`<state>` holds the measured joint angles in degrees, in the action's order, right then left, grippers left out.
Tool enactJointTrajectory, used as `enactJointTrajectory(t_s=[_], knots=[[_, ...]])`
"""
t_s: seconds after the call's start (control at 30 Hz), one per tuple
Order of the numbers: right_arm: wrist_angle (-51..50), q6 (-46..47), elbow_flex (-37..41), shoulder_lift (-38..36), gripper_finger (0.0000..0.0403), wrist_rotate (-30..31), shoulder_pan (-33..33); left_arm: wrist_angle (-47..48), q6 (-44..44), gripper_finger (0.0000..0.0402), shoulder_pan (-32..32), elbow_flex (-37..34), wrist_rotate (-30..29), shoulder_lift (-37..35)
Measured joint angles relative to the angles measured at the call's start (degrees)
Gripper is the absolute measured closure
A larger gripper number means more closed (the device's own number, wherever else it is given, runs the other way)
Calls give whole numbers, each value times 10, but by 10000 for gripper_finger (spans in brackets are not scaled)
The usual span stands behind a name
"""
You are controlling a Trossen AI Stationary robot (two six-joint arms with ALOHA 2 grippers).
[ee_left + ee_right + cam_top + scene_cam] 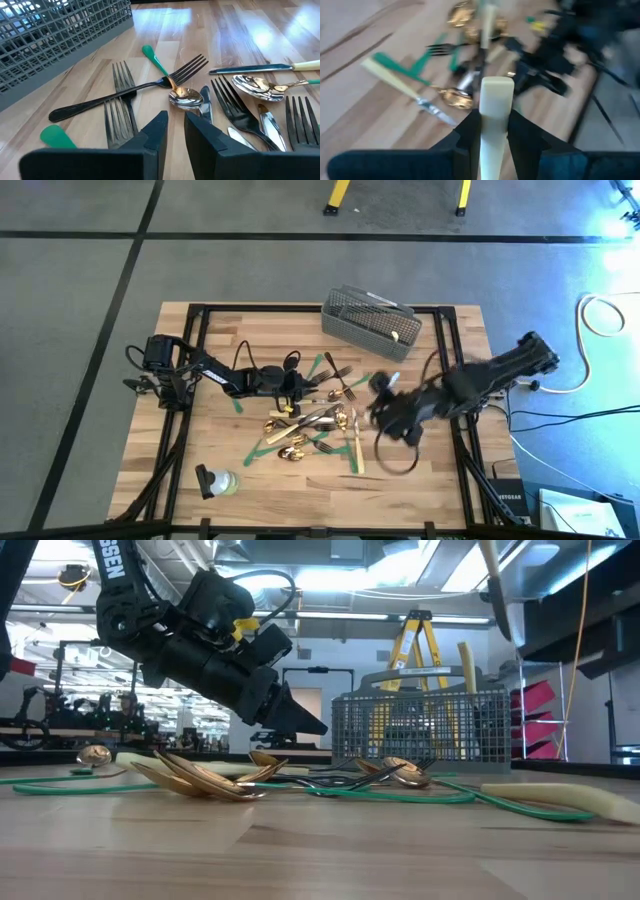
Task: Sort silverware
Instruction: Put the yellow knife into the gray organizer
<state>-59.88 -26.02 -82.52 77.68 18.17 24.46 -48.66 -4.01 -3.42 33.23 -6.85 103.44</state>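
Observation:
The silverware, gold spoons (200,780), dark forks (120,95) and cream-handled knives (355,450), lies in a loose pile (315,420) at the table's middle, some of it green-handled. My left gripper (176,132) hovers low at the pile's far left side, above two crossed forks. Its fingers are almost together with nothing between them. My right gripper (385,408) is raised above the pile's right side, blurred. It is shut on a cream-handled knife (496,105). The knife's blade is in view. My right gripper pinches the knife's cream handle (496,127) between its two fingers. The handle runs along the fingers, and its squared free end (496,86) sticks out past the fingertips. The fingers slant down from the table's right side. The knife is lifted clear of the table.
A grey wire mesh basket (368,320) stands at the far edge, right of centre, with something pale inside. A small pale-green and black object (215,480) lies near the front left. A black cable loop (395,455) hangs under my right arm. A yellow ladder (425,645) stands beyond the table.

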Motion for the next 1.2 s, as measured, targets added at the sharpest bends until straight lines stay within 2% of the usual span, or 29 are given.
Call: enactJointTrajectory(t_s=[0.27, 0.47, 0.57, 0.8, 1.07, 1.2], knots=[[-9, -11, 0, -131, 336, 48, -91, 0, 0, 353, 0, 0, 0, 0], [100, -12, 32, -215, 336, 38, -178, 0, 0, 353, 0, 0, 0, 0], [164, -9, 75, -248, 336, 17, -214, 0, 0, 353, 0, 0, 0, 0], [233, 3, 202, -298, 336, 5, -289, 1, 0, 353, 0, 0, 0, 0], [415, 1, 385, -362, 336, -63, -407, 1, 0, 353, 0, 0, 0, 0], [484, 2, 456, -390, 336, -68, -462, 2, 0, 353, 0, 0, 0, 0]])
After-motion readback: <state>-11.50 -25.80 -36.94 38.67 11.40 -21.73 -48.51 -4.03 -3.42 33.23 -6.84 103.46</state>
